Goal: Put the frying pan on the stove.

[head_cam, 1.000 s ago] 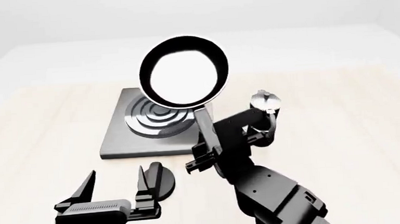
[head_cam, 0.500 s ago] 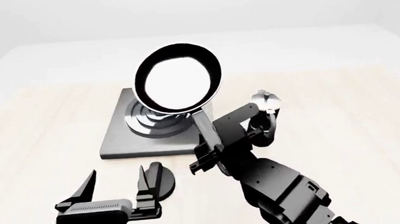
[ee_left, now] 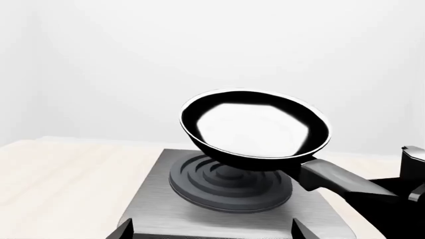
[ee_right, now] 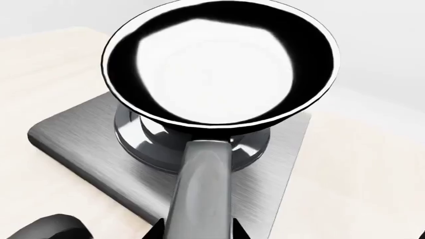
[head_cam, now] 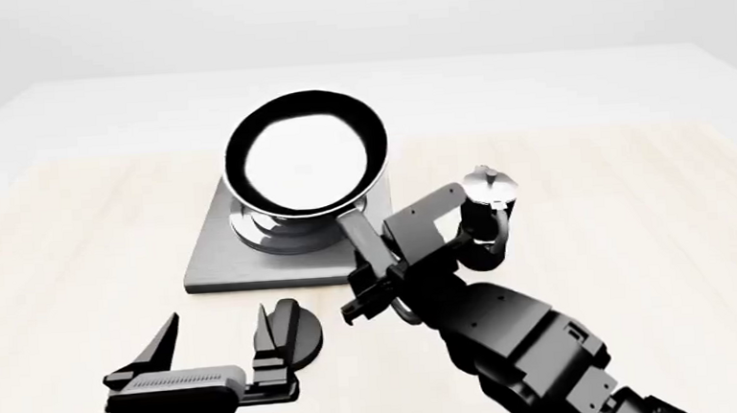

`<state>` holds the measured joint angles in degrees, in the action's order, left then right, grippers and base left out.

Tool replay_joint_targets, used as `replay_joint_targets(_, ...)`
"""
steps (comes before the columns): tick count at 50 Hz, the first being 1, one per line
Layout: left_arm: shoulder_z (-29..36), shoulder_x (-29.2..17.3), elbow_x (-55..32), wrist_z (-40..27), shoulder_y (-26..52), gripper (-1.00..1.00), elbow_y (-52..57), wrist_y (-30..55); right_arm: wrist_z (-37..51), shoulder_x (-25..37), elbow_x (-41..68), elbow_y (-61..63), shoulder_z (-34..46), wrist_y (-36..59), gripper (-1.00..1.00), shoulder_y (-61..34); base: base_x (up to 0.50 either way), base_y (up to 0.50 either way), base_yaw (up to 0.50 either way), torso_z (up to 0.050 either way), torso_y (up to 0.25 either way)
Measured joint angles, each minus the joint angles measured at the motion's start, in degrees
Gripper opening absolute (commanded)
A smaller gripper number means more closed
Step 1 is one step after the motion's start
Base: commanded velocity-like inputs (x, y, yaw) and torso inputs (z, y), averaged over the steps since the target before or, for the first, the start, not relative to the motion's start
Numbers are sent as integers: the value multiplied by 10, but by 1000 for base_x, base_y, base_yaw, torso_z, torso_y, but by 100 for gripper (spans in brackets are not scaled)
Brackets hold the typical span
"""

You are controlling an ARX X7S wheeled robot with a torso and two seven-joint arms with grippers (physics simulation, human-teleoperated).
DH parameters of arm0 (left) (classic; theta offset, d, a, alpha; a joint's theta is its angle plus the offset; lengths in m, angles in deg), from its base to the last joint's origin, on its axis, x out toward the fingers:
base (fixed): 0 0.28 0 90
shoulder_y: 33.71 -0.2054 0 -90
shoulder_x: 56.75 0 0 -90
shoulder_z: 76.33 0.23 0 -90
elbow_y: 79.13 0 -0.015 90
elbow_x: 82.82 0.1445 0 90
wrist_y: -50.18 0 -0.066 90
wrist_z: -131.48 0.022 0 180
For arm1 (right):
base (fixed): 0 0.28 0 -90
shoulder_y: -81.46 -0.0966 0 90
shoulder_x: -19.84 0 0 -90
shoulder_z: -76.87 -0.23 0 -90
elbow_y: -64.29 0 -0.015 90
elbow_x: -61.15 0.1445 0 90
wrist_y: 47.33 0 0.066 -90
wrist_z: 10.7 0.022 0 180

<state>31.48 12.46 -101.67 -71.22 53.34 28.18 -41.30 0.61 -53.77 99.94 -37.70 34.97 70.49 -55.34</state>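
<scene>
The glossy black frying pan (head_cam: 304,162) hangs tilted just above the burner rings (head_cam: 281,233) of the grey stove (head_cam: 218,264). My right gripper (head_cam: 375,268) is shut on the pan's long handle (ee_right: 202,189), near the stove's front right corner. In the right wrist view the pan (ee_right: 219,64) covers most of the burner. In the left wrist view the pan (ee_left: 256,124) floats above the rings (ee_left: 229,181), not touching them. My left gripper (head_cam: 217,345) is open and empty, in front of the stove; its fingertips (ee_left: 123,231) frame the stove's front edge.
A small black-and-silver moka pot (head_cam: 486,188) stands right of the stove, close behind my right wrist. A round black knob (head_cam: 302,331) lies on the wooden table (head_cam: 625,210) by my left gripper's fingers. It shows as a dark shape in the right wrist view (ee_right: 50,228).
My right gripper has carried the pan left and lower, from above the stove's back right to over the burner rings. The left gripper has not moved.
</scene>
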Motion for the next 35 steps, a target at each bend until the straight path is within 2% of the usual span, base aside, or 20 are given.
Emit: replay_joint_targets(35, 4, -3, -2, -2, -1, 100, -4, -6, -57, -47, 2, -113, 20, 23, -100, -58, 0, 0, 0, 1, 2)
